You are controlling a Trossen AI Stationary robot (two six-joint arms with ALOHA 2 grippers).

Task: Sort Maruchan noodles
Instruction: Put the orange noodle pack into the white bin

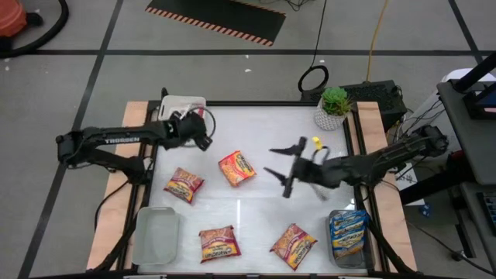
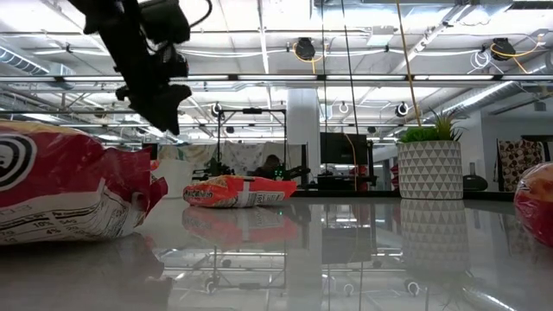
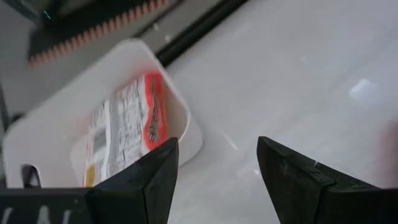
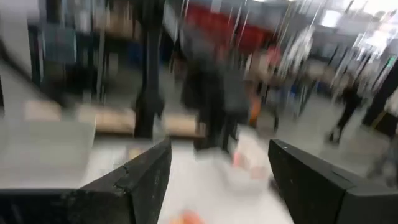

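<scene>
Right gripper (image 1: 280,171) hangs mid-frame, spread and empty; it could nudge the orange packet (image 1: 237,168) leftward; left gripper (image 1: 203,133) also gapes empty.

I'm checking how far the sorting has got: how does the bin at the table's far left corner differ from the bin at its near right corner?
The far-left bin is white and holds a red-edged packet; the near-right bin is clear and holds blue packets. The left gripper hangs open beside the far-left bin; the open right gripper is well away from the near-right bin. Both sit at table corners holding noodles.
</scene>
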